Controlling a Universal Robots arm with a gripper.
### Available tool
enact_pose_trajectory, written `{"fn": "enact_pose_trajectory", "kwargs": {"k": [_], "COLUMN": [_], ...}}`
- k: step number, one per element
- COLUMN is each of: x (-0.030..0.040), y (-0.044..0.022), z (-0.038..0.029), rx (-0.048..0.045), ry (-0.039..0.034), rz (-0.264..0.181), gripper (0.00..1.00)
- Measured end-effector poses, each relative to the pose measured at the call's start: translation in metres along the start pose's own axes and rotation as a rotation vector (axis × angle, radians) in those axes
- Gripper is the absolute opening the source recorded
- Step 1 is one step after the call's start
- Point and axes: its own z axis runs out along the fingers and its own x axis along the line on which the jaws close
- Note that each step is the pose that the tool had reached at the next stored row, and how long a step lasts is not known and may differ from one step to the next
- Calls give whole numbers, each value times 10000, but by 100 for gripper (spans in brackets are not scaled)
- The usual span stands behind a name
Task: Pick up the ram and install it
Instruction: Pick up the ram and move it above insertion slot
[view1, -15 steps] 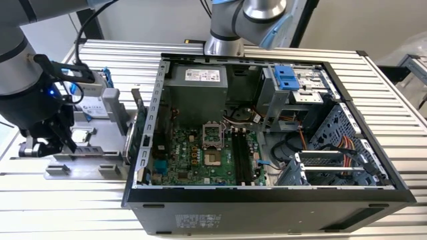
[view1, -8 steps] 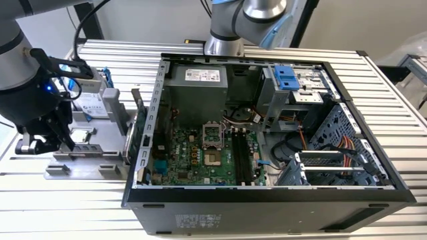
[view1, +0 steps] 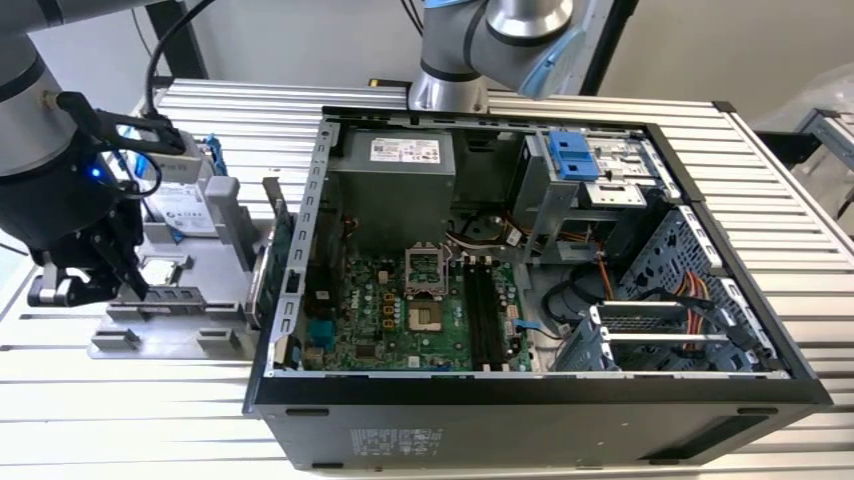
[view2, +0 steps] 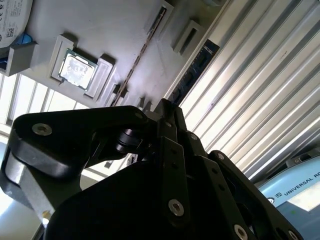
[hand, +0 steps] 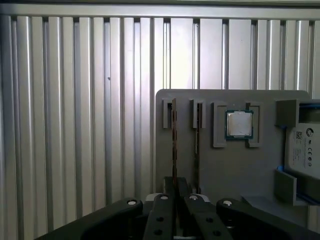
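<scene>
Grey tray (hand: 230, 165) on a silver, ribbed table (hand: 75, 125). Green motherboard (view1: 374, 335) (black case (view1: 534, 420)); dark ram (hand: 174, 140), blue drive bracket (view1: 571, 155).

Exterior view bright, even diffuse overhead light, soft shadows in PC case (view1: 534, 425), second wrist view w/ hard glare on table slats (view2: 260, 75), gripper (view2: 166, 111) near-black vs bkgd, first wrist view dimmer.

two ram sticks (hand: 174, 145), one processor chip (hand: 239, 123) (one hard drive (hand: 306, 150))
</scene>
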Motion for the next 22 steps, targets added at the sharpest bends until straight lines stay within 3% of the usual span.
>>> {"fn": "enact_pose_trajectory", "kwargs": {"k": [6,22], "x": [0,-4], "y": [1,4], "z": [-19,-163], "rx": [-2,-1], "ry": [1,0], "rz": [0,0], "gripper": [0,0]}}
